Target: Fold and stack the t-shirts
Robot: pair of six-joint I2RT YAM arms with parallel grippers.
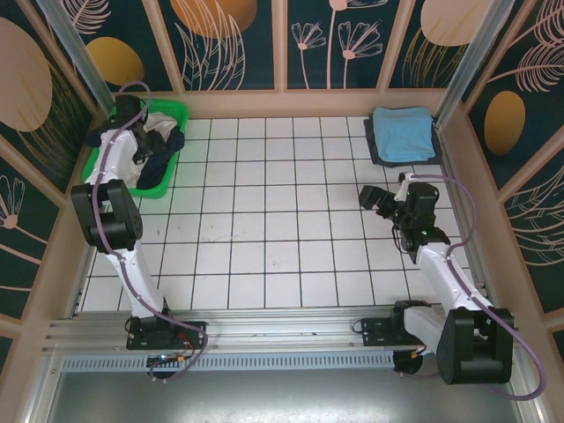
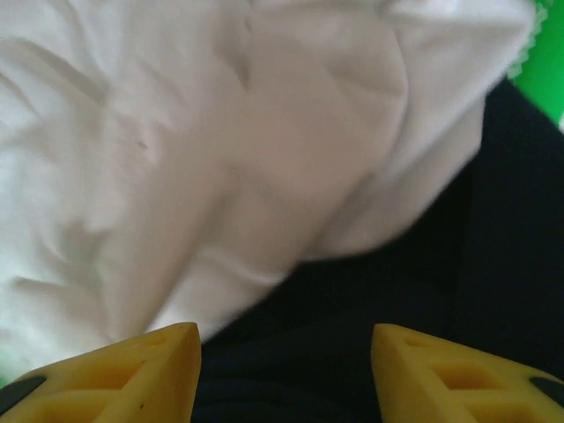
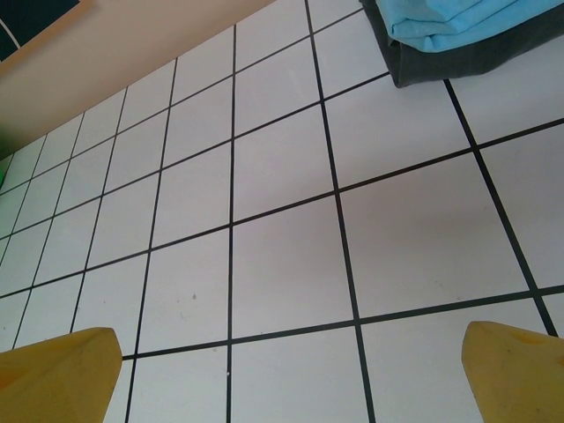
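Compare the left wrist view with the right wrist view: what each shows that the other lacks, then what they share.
Left wrist: a crumpled white shirt over a dark navy shirt, and a sliver of green basket at the right edge. Right wrist: the white tiled table and, top right, a folded light blue shirt on a folded dark shirt. Shared: yellow fingertips at the bottom; left gripper and right gripper both open, holding nothing.
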